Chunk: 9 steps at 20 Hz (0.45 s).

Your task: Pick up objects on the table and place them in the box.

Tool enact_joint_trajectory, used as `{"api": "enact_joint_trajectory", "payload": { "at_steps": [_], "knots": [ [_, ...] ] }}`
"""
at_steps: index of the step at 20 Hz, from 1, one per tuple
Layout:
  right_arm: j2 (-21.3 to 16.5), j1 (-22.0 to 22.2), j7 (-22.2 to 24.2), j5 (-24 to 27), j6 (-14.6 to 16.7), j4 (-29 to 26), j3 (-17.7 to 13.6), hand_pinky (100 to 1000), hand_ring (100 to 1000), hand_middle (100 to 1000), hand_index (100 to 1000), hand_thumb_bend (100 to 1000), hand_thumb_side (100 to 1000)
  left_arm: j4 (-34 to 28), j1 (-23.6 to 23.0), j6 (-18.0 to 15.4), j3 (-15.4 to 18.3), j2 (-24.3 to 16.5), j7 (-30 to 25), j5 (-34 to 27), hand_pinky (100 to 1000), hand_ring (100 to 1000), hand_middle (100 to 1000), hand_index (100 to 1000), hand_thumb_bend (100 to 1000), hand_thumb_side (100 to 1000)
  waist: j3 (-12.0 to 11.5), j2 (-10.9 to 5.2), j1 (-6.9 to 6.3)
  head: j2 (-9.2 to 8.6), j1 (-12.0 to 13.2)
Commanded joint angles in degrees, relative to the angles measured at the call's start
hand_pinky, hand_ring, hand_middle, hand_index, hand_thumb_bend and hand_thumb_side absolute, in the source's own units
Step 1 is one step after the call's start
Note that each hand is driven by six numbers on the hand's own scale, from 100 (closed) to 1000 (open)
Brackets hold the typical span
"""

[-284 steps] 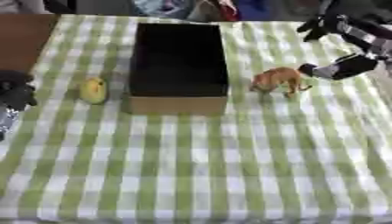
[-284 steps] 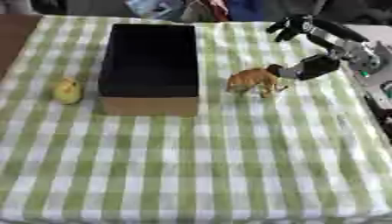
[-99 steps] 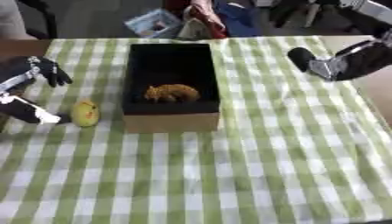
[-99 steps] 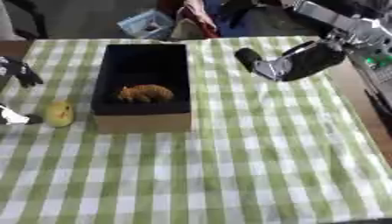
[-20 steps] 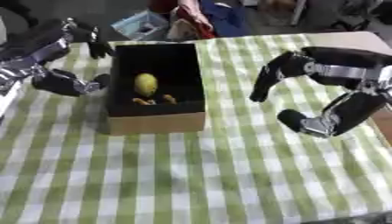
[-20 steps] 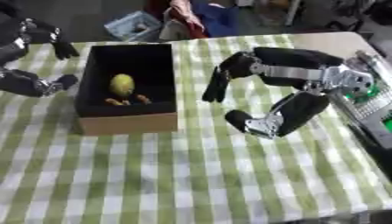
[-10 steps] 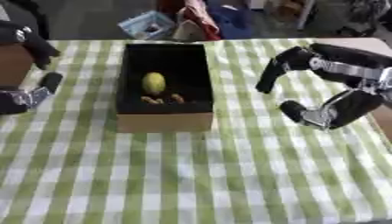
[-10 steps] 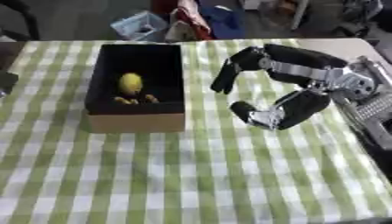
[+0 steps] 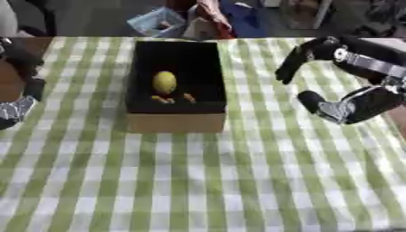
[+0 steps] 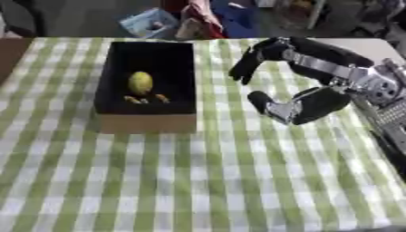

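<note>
Two hands show, one at each edge of the frame. At the far left edge the left hand (image 9: 17, 106) is only partly in view, and I cannot tell whether it is open or closed. Left of centre, the dark box (image 9: 176, 121) sits on the checked table (image 9: 206, 181); inside lie a yellow fruit (image 9: 164, 82) and, just below it, a small orange-brown thing (image 9: 171, 98). At the right, the right hand (image 10: 289, 111) hovers over the cloth with fingers spread, holding nothing. No loose object shows on the cloth, so the placing looks finished; the next move is probably drawing both hands clear.
</note>
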<state>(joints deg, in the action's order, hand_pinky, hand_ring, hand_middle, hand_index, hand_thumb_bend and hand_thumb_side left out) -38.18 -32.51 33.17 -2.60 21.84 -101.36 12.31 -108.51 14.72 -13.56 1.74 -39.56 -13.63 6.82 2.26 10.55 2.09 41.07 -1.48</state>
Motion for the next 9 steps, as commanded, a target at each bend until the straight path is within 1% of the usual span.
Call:
{"api": "enact_joint_trajectory", "payload": {
  "at_steps": [1, 4, 5, 6, 9],
  "knots": [
    [-1.4, -0.3, -0.9, -0.5, -0.1, -0.2, -1.3, 750, 648, 675, 816, 100, 495, -1.2, -0.2, 0.2, 1.1, -0.5, -0.7, 0.3, 699, 482, 490, 681, 147, 100, -0.2, -1.01, -0.15, 0.33, 0.1],
    [-1.1, -0.1, -1.3, -0.7, -0.2, 0.0, -1.5, 749, 647, 675, 816, 100, 497, -1.4, -1.1, 0.0, 1.2, -0.1, -1.4, 0.8, 703, 484, 493, 682, 144, 100, -0.6, -0.97, -0.09, 0.16, 0.0],
    [-1.1, -0.1, -1.4, -0.9, -0.2, 0.1, -1.5, 749, 647, 676, 816, 100, 497, -1.4, -1.5, 0.0, 1.2, 0.1, -1.5, 1.0, 705, 485, 494, 683, 194, 100, -0.7, -0.97, -0.09, 0.13, 0.0],
    [-1.1, -0.1, -1.5, -1.0, -0.2, 0.2, -1.6, 749, 647, 676, 817, 100, 496, -1.4, -1.8, -0.1, 1.2, 0.2, -1.7, 1.3, 705, 485, 494, 683, 147, 100, -0.7, -0.98, -0.11, 0.11, 0.1],
    [-1.0, 0.1, -2.0, -1.2, -0.2, 0.5, -1.8, 749, 646, 675, 817, 100, 491, -1.4, -2.6, -0.5, 1.0, 0.4, -2.1, 1.9, 707, 488, 497, 684, 140, 100, -0.8, -0.96, -0.24, 0.09, 0.1]
  ]
}}
